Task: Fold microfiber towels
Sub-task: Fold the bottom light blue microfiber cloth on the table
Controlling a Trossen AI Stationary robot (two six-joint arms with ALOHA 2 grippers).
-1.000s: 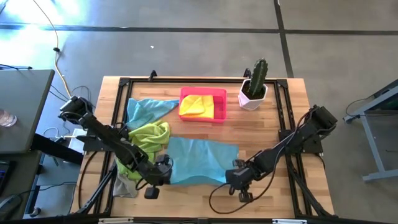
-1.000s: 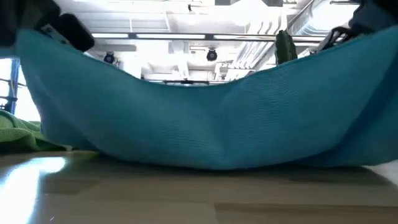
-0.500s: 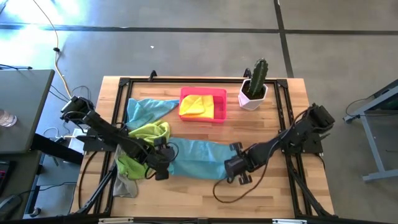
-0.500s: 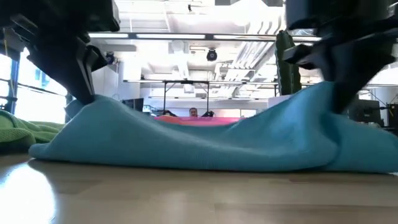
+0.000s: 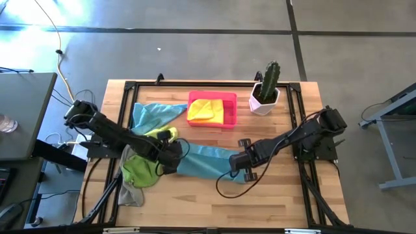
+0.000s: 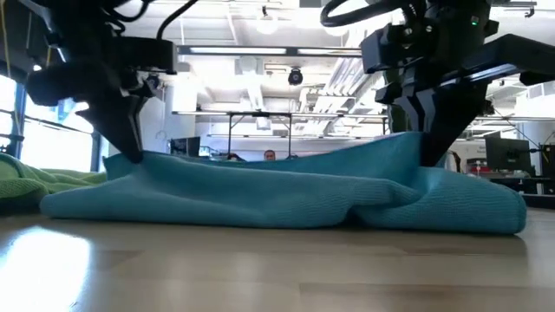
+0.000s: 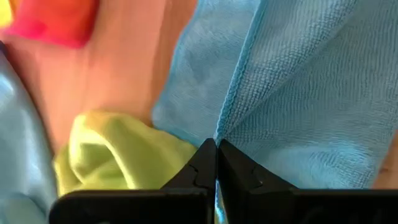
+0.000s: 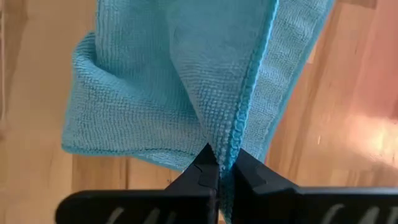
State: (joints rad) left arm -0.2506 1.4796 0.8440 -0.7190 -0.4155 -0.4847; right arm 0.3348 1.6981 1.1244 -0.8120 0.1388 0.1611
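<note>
Blue towel (image 5: 208, 159) lies mid-desk (image 5: 286, 195), half folded; left claw (image 5: 174, 156) and right claw (image 5: 242, 159) each pinch 1 corner of it; next, I'd judge, lay the edge flat and release.

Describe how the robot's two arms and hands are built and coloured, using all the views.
Both arms are dark, jointed and slim, with black cables looping alongside. The left hand and right hand are black blocks, each with two black fingers narrowing to pointed tips. Pale slanted markings are visible on the right hand.
</note>
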